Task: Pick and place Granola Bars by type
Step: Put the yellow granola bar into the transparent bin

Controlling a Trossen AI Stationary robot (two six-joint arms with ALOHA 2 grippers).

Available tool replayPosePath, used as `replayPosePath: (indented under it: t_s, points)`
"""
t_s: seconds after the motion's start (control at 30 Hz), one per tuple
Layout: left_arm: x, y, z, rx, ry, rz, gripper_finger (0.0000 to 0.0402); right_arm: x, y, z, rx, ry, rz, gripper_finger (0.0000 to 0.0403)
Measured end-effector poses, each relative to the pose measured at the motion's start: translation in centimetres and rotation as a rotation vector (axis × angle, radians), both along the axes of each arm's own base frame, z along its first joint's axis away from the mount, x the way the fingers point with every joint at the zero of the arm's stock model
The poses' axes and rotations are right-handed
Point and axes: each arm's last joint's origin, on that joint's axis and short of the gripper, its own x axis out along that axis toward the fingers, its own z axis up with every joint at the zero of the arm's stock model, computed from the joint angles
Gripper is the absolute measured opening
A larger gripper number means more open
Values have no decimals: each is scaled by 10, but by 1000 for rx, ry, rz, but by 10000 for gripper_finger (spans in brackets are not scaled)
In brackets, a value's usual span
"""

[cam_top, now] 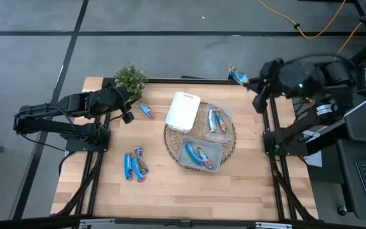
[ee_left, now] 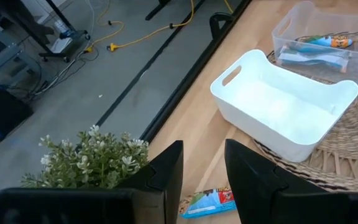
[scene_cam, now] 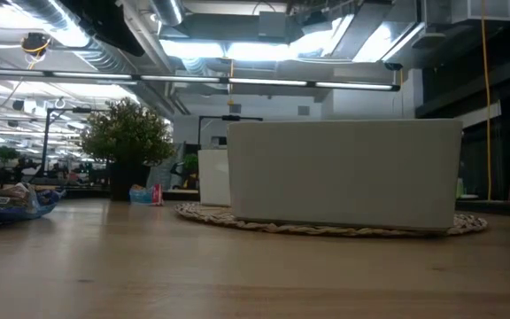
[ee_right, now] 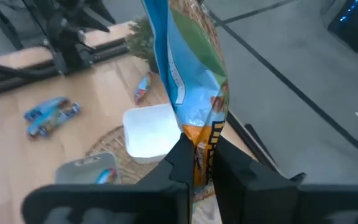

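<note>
My right gripper (cam_top: 250,81) is shut on a blue and orange granola bar (ee_right: 191,74), high over the table's far edge, right of the white tray (cam_top: 183,111). My left gripper (ee_left: 204,171) is open and empty beside the small potted plant (cam_top: 131,79). It hovers over a blue bar (ee_left: 209,202) that lies flat on the table and also shows in the high view (cam_top: 147,111). Several more blue bars (cam_top: 135,164) lie flat at the near left. One clear tub and one grey tub on the woven mat hold bars. My right gripper pinches the bar's orange end (ee_right: 202,146) between its two fingers. The rest of the bar sticks out past the fingertips, along the fingers. The bar is lifted clear of the table (cam_top: 237,76).
The round woven mat (cam_top: 229,141) carries the white tray's edge and both tubs at the table's middle. The plant stands at the far left corner. In the low view the grey tub blocks the middle. Bare wood lies along the near edge.
</note>
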Motion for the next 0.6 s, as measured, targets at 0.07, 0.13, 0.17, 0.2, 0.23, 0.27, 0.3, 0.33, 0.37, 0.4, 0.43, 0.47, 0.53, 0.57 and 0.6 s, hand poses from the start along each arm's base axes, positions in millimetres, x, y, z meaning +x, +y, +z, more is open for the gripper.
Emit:
replayPosePath:
  t_s: [0.07,0.13,0.17,0.2,0.23,0.27,0.3,0.33,0.37,0.4,0.43,0.47,0.53,0.57,0.6]
  points:
    - [0,0,0,1,0,1,112,4,-8,-6,-6,52,5,43]
    - [0,0,0,1,0,3,111,13,-17,-20,-3,138,2,44]
    - [0,0,0,1,-3,9,111,17,-22,-29,1,185,2,46]
    - [0,0,0,-2,-8,15,111,22,-26,-38,13,233,-2,47]
    - [0,0,0,-7,-14,22,112,25,-30,-47,24,274,-2,47]
    - [0,0,0,-11,-18,27,112,27,-34,-56,34,308,-10,47]
    - [0,0,0,-12,-20,28,111,28,-37,-65,44,340,-20,47]
    - [0,0,0,-12,-19,29,111,30,-40,-75,61,369,-23,45]
    - [0,0,0,-12,-19,29,111,31,-44,-84,77,387,-21,44]
    - [0,0,0,-12,-18,29,112,33,-46,-92,97,394,-14,43]
    - [0,0,0,-13,-17,29,112,35,-48,-100,122,396,-3,43]
    - [0,0,0,-13,-18,29,111,36,-50,-107,145,387,4,43]
    - [0,0,0,-18,-22,33,111,37,-55,-118,185,352,16,45]
    - [0,0,0,-20,-25,35,111,37,-58,-124,205,348,16,47]
    - [0,0,0,-22,-26,37,112,38,-61,-132,227,360,10,47]
